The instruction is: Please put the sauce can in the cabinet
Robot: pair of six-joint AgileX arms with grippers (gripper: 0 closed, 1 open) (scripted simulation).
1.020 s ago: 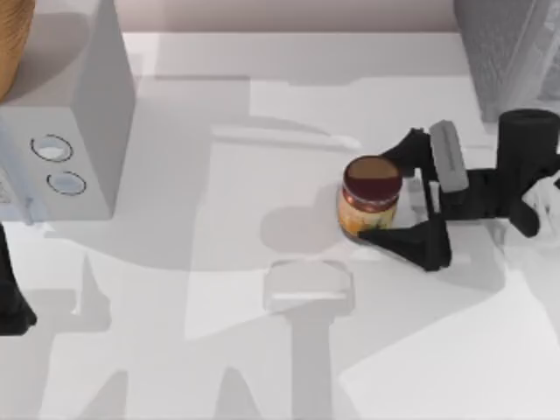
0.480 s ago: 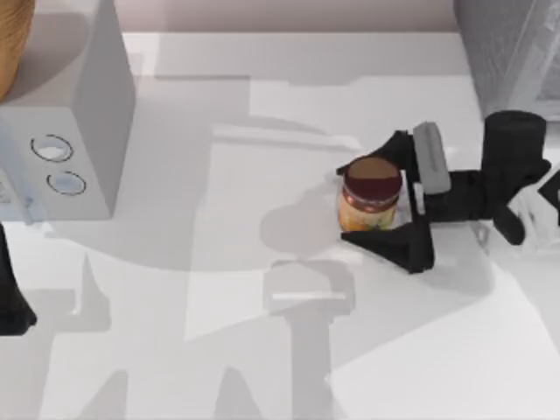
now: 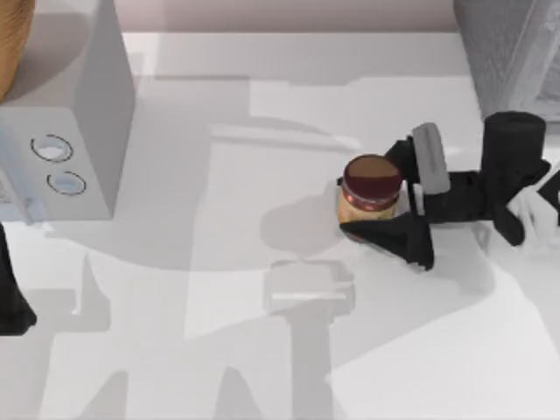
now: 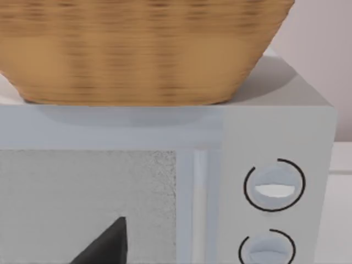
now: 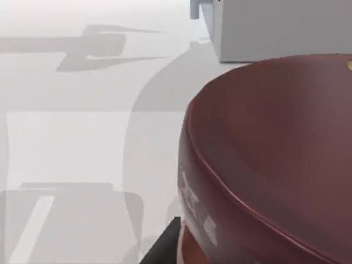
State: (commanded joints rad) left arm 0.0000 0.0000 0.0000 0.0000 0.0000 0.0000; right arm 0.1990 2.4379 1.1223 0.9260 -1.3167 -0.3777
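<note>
The sauce can point(image 3: 371, 188) stands upright right of the table's middle, showing a maroon lid and an orange-yellow label. My right gripper point(image 3: 376, 194) reaches in from the right, one dark finger on each side of the can, both pressed against it: it is shut on the can. The can's maroon lid point(image 5: 275, 159) looms close in the right wrist view, beside a dark fingertip point(image 5: 162, 247). The cabinet point(image 3: 507, 48), dark grey and speckled, stands at the back right corner. My left arm point(image 3: 10, 297) is parked at the left edge.
A pale box with two round rings point(image 3: 61, 114) stands at the back left, and a woven basket point(image 4: 143, 49) sits on top of it. Bare white table point(image 3: 262, 350) lies in front of the can and between it and the pale box.
The right gripper's fingers have drawn in slightly until they touch the can. The arm shifted slightly to the left. The can stays where it was.
</note>
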